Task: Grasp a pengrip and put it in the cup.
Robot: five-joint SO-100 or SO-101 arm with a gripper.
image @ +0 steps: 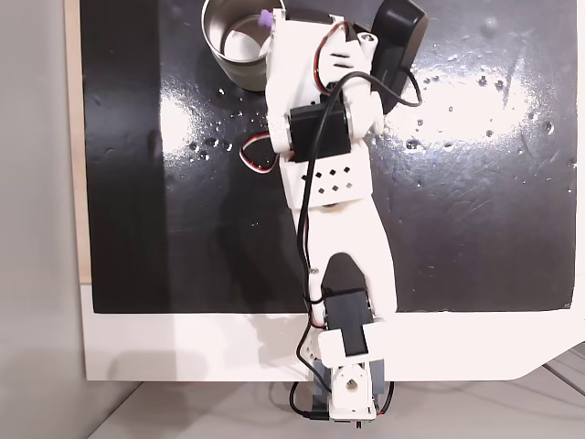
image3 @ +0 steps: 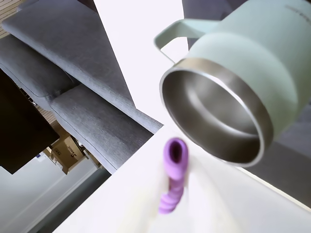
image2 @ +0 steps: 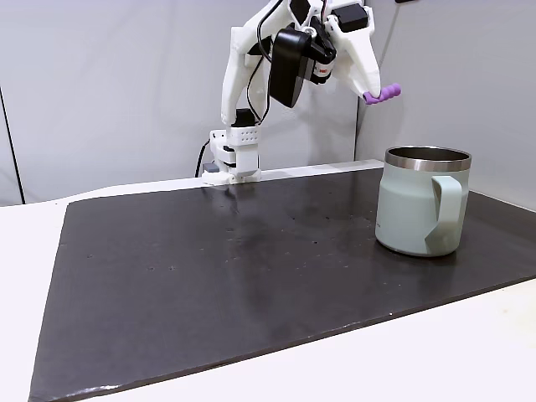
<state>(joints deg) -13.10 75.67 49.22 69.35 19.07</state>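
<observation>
Closest to the wrist lens: small light-purple ribbed soft tube, the pengrip [image3: 173, 175], clenched between the blurred white fingers [image3: 141, 204] of the gripper [image3: 173, 213], its open hollow end pointing toward the cup. Just past it, tilted in that view, round pale-green cup [image3: 252, 73] with shiny steel inside, silver rim and a handle on its far side. Grey cushioned seating [image3: 82, 73] behind, out of focus.

Seen from the side fixed view: white arm [image2: 251, 75] reaching over from its base at the back edge of the black mat [image2: 209, 276], gripper [image2: 374, 95] held high, jaws closed on the pengrip [image2: 383, 94], which juts out sideways, above and a little left of the cup's mouth, well clear of the rim. Cup [image2: 410, 209] standing upright on the mat's right part, handle toward the camera.

From the top-down fixed view: pengrip [image: 265, 18] showing as a purple dot at the gripper [image: 271, 24] tip, over the right edge of the cup's [image: 228, 46] mouth. Glossy black mat [image: 475, 183] speckled with small bright specks, lying on a white table [image: 183, 352].
</observation>
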